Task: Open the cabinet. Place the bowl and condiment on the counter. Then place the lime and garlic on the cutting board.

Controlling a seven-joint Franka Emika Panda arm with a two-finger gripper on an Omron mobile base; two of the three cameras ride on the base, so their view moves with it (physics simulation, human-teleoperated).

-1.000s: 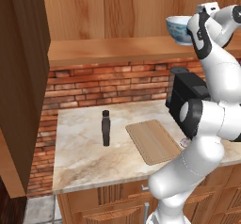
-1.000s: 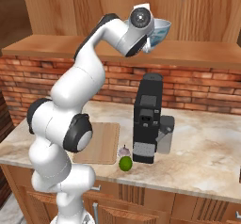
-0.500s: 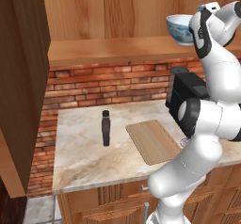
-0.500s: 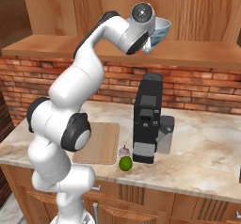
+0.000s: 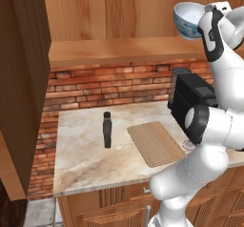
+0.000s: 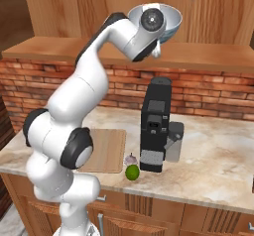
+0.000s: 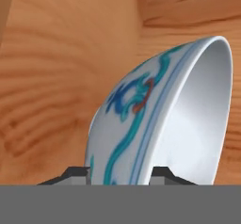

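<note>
1. Two fingers (image 7: 120, 173) stood at the bottom of the hand view with the wall of the bowl (image 7: 160, 119) between them, one tip on the patterned outside and one on the pale inside; they had narrowed onto the rim, though whether they pressed it firmly I cannot tell.
2. The bowl (image 5: 189, 20) was tilted up inside the open cabinet (image 5: 119, 11), above the wooden shelf (image 6: 59, 49), right at the arm's wrist.
3. In the right base view the bowl (image 6: 168, 24) sat just behind the round end of the wrist, mouth turned partly sideways.
4. The cabinet door (image 5: 21, 78) hung swung out at the left of the left base view.
5. The condiment bottle (image 5: 107, 129) stood upright on the counter (image 5: 86, 159), left of the cutting board (image 5: 155, 142) and apart from it.
6. The cutting board (image 6: 106, 150) lay flat and bare.
7. The lime (image 6: 132, 172) rested on the counter near its front edge, just in front of the black coffee machine (image 6: 155, 126).
8. The garlic (image 6: 130, 158) sat right behind the lime, beside the board's right edge.
</note>
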